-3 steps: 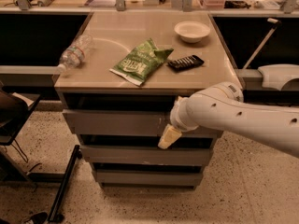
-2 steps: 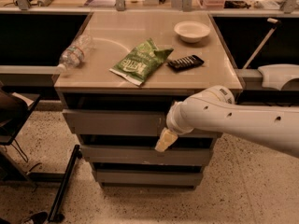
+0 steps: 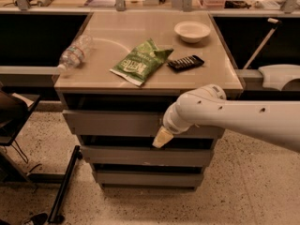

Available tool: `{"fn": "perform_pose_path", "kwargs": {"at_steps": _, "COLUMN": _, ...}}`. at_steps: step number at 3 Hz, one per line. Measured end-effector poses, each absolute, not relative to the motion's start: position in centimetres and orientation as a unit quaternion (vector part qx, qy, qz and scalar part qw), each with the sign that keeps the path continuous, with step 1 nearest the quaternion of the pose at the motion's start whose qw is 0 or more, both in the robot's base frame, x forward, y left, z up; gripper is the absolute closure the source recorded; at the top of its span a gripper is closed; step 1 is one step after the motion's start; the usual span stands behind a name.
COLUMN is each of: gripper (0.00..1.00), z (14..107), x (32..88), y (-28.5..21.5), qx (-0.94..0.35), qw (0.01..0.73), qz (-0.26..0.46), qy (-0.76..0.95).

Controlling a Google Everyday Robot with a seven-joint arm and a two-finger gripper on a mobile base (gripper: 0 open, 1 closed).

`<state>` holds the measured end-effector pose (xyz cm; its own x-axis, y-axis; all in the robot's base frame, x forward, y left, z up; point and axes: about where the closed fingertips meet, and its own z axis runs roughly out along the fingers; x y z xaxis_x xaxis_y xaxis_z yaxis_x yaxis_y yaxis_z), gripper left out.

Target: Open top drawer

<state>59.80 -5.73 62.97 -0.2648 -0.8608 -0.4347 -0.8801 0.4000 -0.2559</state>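
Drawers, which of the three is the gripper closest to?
The top drawer, the tallest front, right under the tabletop. The gripper is at its lower edge; both slimmer drawers sit lower.

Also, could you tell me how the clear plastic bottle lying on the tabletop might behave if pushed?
The clear plastic bottle lies on its side near the tan tabletop edge, so it would probably roll, perhaps off. It looks see-through, so likely light. The hand is low at the grey top drawer front, away from it.
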Motion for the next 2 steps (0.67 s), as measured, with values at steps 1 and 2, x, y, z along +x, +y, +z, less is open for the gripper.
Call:
{"fn": "perform_pose_path", "kwargs": {"at_steps": 1, "gripper": 0.42, "z": 62.97, "x": 59.8, "y": -5.72, "qx": -0.547, "qw": 0.261, "qz": 0.019, "qy": 0.795}}
{"fn": "perform_pose_path", "kwargs": {"at_steps": 2, "gripper": 0.65, "z": 63.0, "x": 59.81, "y": -5.74, "qx": -0.547, "qw": 0.261, "qz": 0.019, "qy": 0.795}}
